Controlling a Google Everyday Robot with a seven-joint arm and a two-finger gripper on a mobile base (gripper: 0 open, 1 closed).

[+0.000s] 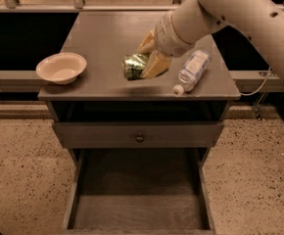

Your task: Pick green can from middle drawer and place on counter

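**Over the counter (pixel 103 38): green can (pixel 133 66) in the clamp**

Below us the middle drawer (pixel 137 212) gapes open and bare. Up top we've got the bowl (pixel 61 67) left and the bottle (pixel 193 70) right. Between them the green can, tipped sideways, is pinched in our end effector (pixel 144 58). We'd call it light, thin-walled, slick, easily dented: hold mid-body, squeeze gently.
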